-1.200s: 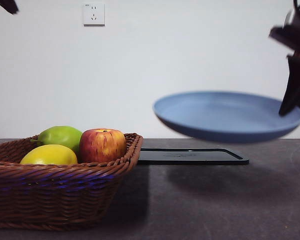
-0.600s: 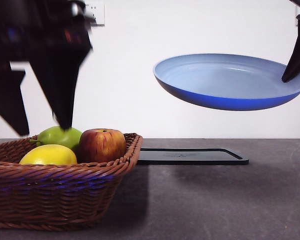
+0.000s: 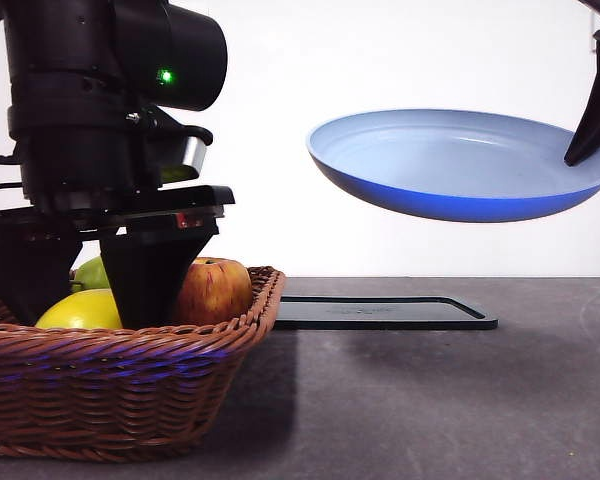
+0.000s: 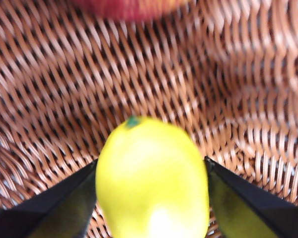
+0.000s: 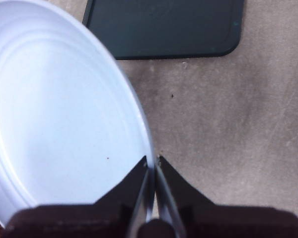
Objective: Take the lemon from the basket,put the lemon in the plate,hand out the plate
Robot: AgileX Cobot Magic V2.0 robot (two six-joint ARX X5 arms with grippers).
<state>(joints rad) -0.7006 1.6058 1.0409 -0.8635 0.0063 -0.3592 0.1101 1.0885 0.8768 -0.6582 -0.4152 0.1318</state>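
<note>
The left gripper (image 4: 151, 198) straddles the lemon (image 4: 151, 181) in the basket (image 3: 130, 385), jaws spread and seemingly not yet squeezing, while the right gripper (image 5: 152, 171) pinches the plate (image 3: 460, 165) by its rim, holding it above the worktop (image 3: 430, 400) to receive the lemon.

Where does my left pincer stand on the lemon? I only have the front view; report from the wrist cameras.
Observer: The left pincer straddles the smooth bright yellow oval lemon, one black jaw on each side, close against it.
Operator: Tell me what lies under the lemon.
Observer: The brown woven wicker basket; a red fruit sits at the edge of the left wrist view.
Operator: Check the right side's grip.
Observer: The right pincer is clamped on the rim of the round light-blue plate, above the dark table beside the flat black rectangular tray.
</note>
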